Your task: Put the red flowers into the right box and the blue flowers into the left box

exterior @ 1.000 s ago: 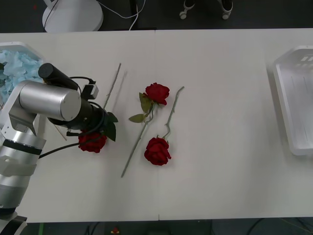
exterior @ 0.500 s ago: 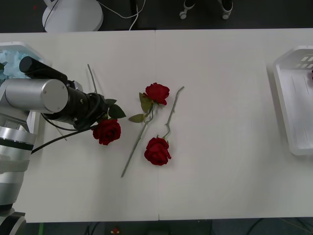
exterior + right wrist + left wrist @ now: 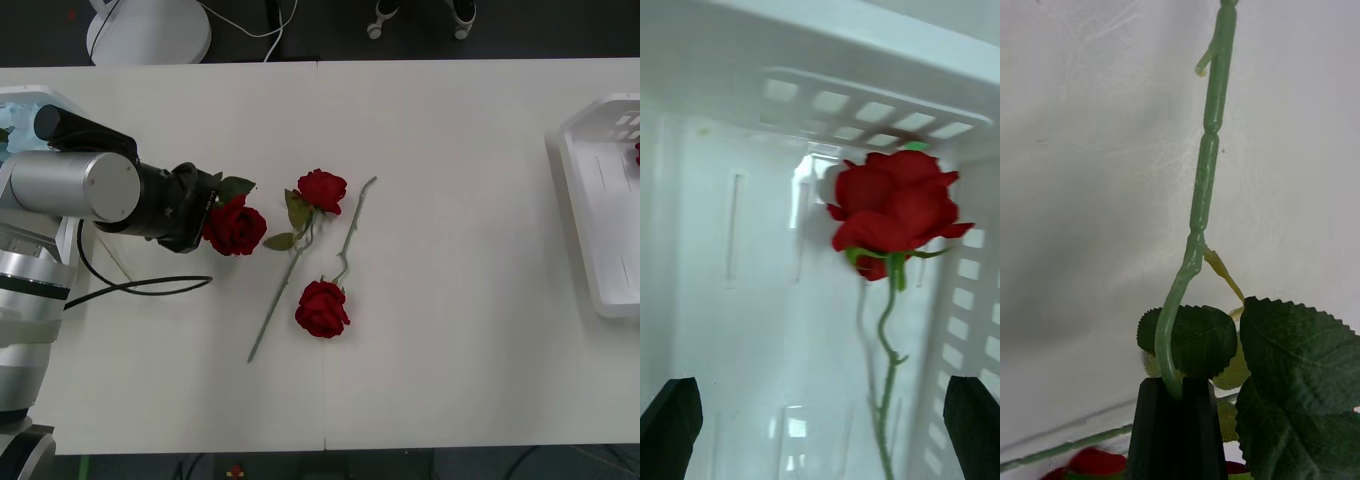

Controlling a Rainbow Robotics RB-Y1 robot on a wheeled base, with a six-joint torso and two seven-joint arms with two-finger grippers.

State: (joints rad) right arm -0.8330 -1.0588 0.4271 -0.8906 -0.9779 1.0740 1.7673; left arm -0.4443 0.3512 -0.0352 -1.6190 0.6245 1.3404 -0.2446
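My left gripper (image 3: 205, 215) is shut on the green stem (image 3: 1199, 217) of a red rose (image 3: 236, 227), holding it above the table left of centre; in the left wrist view the black fingers (image 3: 1176, 427) pinch the stem just below its leaves. Two more red flowers lie on the table, one (image 3: 322, 190) at the centre and one (image 3: 322, 308) nearer the front. My right gripper (image 3: 821, 386) is open over the inside of the right box (image 3: 737, 247), where another rose (image 3: 891, 206) lies with its stem between the spread fingers. The left box (image 3: 40, 95) holds blue flowers (image 3: 12, 118).
The right box (image 3: 590, 230) sits at the table's right edge, with a speck of red at its far side. A black cable trails from my left arm across the table. A white round stand base (image 3: 150, 30) lies beyond the table's far edge.
My left gripper has carried its rose off the table and rightward, towards the centre roses. A bit of red has come into sight in the right box.
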